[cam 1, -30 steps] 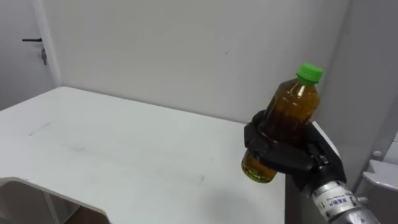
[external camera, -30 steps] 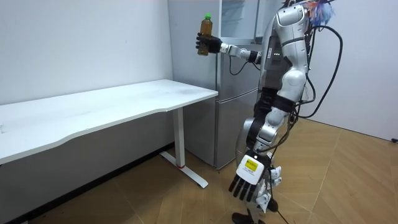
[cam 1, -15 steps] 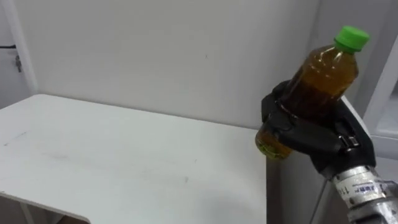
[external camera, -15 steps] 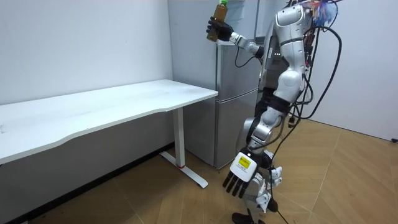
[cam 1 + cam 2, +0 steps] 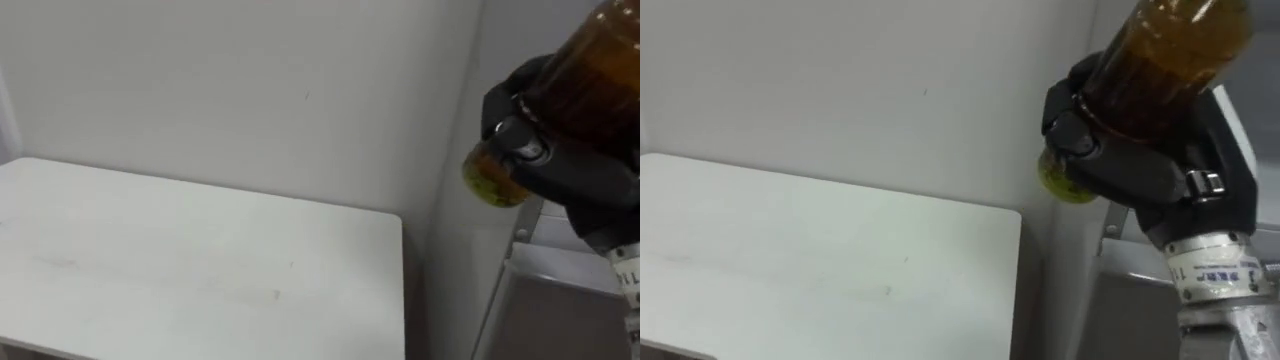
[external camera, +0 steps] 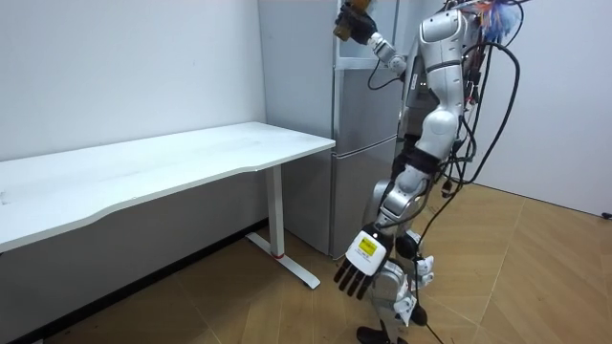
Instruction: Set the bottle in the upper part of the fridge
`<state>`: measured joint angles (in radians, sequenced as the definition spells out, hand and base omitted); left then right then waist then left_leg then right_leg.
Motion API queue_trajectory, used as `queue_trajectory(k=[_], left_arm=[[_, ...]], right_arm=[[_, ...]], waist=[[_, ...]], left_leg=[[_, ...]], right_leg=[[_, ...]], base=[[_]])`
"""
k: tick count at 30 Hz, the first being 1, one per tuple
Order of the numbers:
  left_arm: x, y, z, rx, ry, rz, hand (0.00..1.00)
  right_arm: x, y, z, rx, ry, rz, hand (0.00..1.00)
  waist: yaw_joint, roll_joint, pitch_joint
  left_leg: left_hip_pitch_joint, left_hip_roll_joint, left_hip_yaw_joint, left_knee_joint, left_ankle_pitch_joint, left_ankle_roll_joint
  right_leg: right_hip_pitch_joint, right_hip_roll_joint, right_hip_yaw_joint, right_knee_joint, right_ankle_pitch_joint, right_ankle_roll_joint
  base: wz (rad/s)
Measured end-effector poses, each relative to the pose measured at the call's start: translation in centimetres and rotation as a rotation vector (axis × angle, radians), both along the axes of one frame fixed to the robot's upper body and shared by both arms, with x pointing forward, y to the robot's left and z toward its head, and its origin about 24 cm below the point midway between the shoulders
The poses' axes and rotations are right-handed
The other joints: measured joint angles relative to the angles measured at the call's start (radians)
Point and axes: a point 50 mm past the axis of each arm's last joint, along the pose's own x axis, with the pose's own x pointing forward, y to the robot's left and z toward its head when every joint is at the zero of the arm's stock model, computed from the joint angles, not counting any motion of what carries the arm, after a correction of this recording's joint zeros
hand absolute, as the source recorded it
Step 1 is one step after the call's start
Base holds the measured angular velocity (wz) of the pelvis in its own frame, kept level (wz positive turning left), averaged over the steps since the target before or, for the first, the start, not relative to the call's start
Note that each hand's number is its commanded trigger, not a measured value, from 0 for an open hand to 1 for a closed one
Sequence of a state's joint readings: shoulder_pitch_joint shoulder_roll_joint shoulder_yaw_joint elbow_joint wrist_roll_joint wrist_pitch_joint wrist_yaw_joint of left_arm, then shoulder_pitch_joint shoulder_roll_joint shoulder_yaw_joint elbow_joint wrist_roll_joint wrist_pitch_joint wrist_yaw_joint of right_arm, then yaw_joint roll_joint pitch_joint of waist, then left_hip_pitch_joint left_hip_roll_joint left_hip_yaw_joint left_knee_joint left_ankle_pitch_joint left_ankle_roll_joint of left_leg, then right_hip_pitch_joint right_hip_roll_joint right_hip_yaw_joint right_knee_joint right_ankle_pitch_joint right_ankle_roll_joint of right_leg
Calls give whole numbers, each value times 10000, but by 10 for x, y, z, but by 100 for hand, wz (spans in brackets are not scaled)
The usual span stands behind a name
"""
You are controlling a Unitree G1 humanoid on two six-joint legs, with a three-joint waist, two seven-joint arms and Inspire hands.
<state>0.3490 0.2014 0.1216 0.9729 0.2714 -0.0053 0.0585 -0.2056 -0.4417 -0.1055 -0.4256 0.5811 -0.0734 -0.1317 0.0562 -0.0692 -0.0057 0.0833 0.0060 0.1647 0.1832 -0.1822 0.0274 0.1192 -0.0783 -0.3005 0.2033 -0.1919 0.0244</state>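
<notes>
An amber bottle (image 5: 592, 70) of brown liquid sits in my right hand (image 5: 565, 165), whose dark fingers curl round its lower half. The bottle tilts up to the right and its cap is cut off by the picture's top edge. In the room view the bottle (image 6: 346, 13) is held high, level with the upper part of the grey fridge (image 6: 363, 134), at its front corner. I stand right beside the fridge, facing it. My left hand (image 6: 356, 278) hangs low by my legs with its fingers straight.
A long white table (image 5: 200, 290) stands to the left against the wall, its right end close to the fridge's side (image 5: 450, 260). A pale ledge of the fridge (image 5: 565, 270) shows below my right hand. Wooden floor (image 6: 535, 268) lies behind me.
My right hand has lifted the bottle higher and to the right, towards the fridge's upper part. The eye views have turned slightly right, the table still in sight. The left hand has drifted slightly.
</notes>
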Motion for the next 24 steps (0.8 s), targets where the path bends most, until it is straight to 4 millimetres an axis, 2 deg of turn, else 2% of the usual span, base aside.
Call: queue_trajectory(k=[10, 17, 24], left_arm=[[-2, -2, -1, -56, 15, 127, 0], [-5, 1, 0, 7, -41, 459, 0], [-8, 0, 0, 3, 14, 524, 0]], right_arm=[[-8, -11, -8, -178, 224, -831, 100], [-14, -26, -8, 173, 265, -1794, 100], [-14, -39, -9, 460, 294, -2720, 100]], waist=[[-237, -2, -4], [-560, 16, -33], [-771, 118, 5]], left_leg=[[-49, 101, 209, -8, -54, -56], [-189, 132, 266, 117, -103, -77], [-162, 183, 396, 152, -149, -78]], right_leg=[[-177, 85, 166, 5, 23, -38], [-244, 109, 221, 4, 25, -40], [-232, 135, 230, 9, 38, -64]], base=[[-8], [-2], [-3]])
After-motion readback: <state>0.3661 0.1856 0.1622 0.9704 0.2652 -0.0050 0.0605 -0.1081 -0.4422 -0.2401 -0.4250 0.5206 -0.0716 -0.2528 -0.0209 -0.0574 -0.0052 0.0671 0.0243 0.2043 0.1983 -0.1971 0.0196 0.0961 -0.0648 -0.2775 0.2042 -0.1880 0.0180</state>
